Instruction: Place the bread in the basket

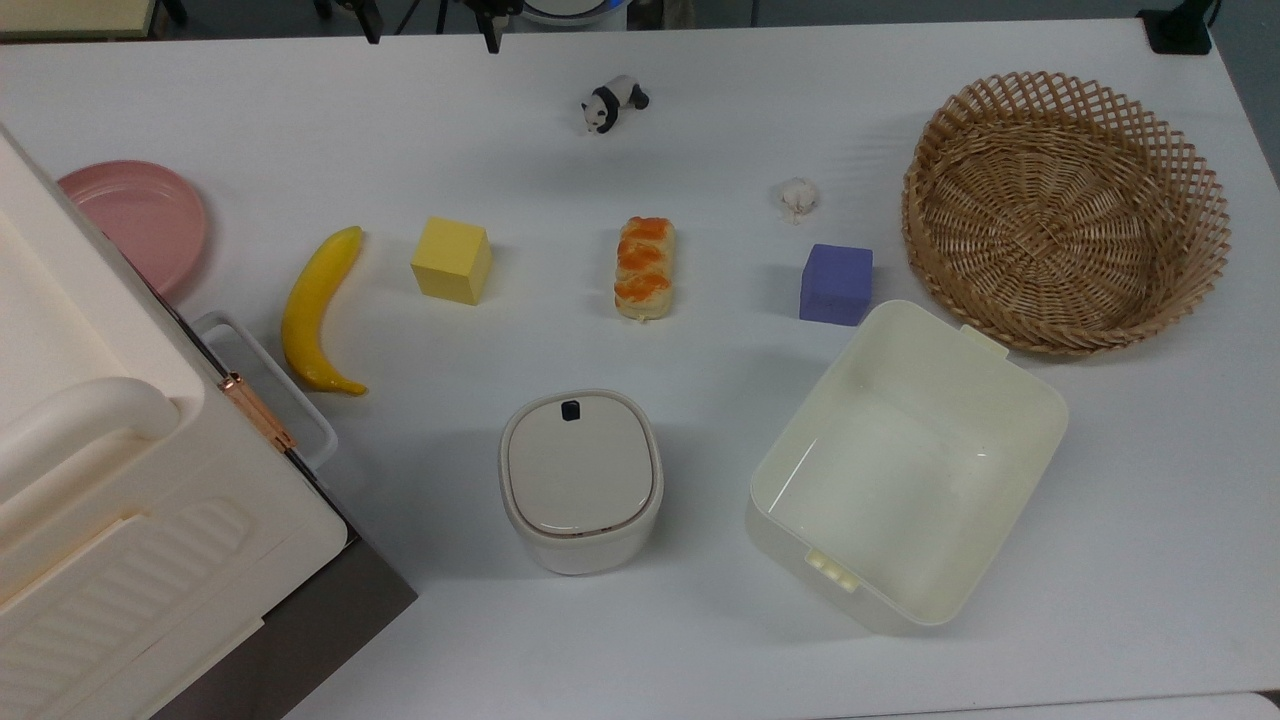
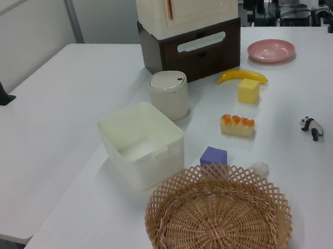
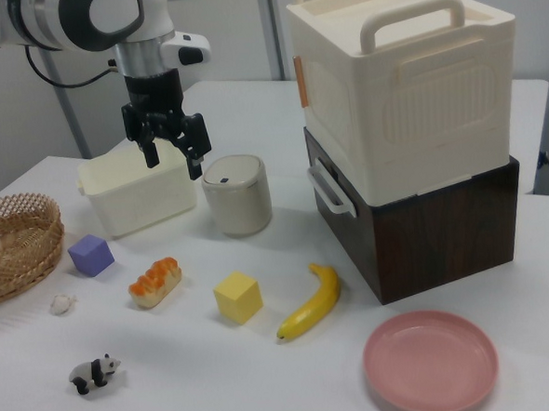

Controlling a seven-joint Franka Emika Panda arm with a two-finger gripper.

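Bread: lies flat on the worktop between yellow cube and purple cube, free for a top grasp.
Basket: empty, at the top view's right.
Gripper: raised, fingers apart, holding nothing.

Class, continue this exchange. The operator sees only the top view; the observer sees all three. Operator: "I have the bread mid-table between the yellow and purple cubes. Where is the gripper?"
Observer: In the right view the gripper hangs above the table, in front of the tub and beside the lidded bin.
Operator: Is it open or shut?
Observer: Open, with nothing between its fingers.
Operator: Is it over the bread?
Observer: No. In the right view the bread lies flat on the table, apart from the gripper and lower in the picture.
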